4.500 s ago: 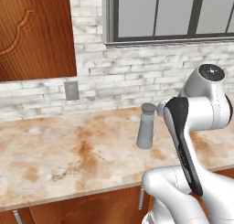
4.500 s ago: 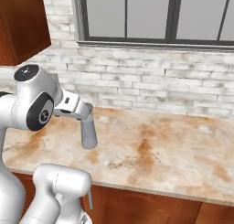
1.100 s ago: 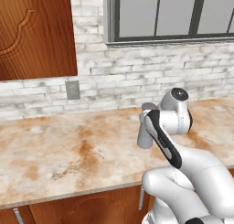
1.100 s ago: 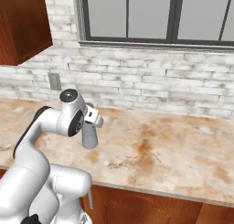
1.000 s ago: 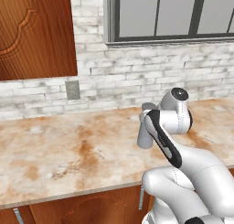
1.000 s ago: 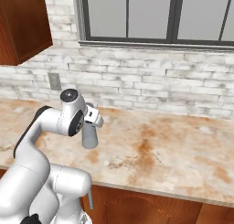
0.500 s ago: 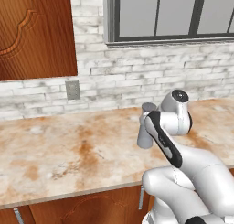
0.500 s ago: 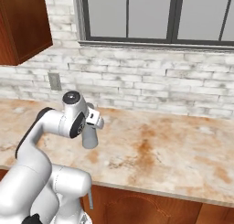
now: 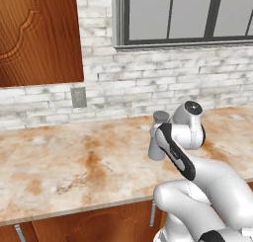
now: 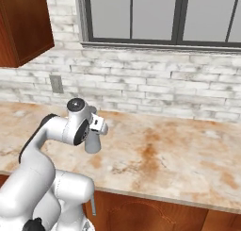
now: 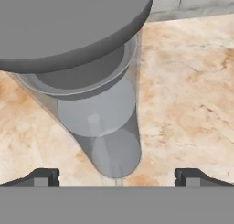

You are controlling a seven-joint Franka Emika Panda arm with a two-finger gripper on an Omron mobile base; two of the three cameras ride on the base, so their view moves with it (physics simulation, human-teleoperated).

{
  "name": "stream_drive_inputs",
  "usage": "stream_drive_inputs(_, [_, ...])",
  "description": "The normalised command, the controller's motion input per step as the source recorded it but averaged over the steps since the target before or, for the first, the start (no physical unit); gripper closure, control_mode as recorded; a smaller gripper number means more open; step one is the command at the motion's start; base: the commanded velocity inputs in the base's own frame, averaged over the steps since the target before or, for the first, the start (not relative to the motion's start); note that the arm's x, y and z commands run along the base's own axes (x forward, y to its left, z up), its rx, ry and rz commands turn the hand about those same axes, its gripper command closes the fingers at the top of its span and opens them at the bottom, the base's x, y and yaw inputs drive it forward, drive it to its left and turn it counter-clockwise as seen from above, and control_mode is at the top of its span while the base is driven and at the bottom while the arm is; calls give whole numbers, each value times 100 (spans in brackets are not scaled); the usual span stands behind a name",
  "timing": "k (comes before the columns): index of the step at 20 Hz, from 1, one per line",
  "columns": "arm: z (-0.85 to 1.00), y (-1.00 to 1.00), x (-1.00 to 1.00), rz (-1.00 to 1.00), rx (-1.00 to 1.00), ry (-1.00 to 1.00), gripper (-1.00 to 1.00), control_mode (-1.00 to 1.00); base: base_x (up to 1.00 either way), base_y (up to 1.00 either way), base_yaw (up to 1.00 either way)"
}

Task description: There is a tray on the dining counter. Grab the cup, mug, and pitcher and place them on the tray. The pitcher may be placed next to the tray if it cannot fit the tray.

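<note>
Arm lowered onto pitcher (image 11: pixel 105 122), wide-open pincer (image 11: pixel 116 177) straddling it

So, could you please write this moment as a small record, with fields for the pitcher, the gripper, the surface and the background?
pitcher: grey pitcher, tall, upright on the counter
gripper: gripper open, its two fingertips wide apart, one on each side of the pitcher, not closed on it
contact: none visible between fingertips and pitcher
surface: beige marble counter with rust veins
background: white brick wall, window, wall outlet, wooden cabinet
</note>
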Motion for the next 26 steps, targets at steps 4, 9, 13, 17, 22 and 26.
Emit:
stream_drive_inputs(4, [-8, 0, 22, 0, 0, 0, -100, -100, 0, 0, 0])
stream_drive_inputs(9, [-3, 0, 19, 0, 0, 0, -100, -100, 0, 0, 0])
stream_drive_inputs(13, [0, 0, 3, 0, 0, 0, -100, -100, 0, 0, 0])
stream_drive_inputs(17, [0, 0, 0, 0, 0, 0, -100, -100, 0, 0, 0])
stream_drive_inputs(22, [0, 1, 0, 0, 0, 0, 100, -100, 0, 0, 0])
stream_drive_inputs(26, [0, 0, 0, 0, 0, 0, 100, -100, 0, 0, 0])
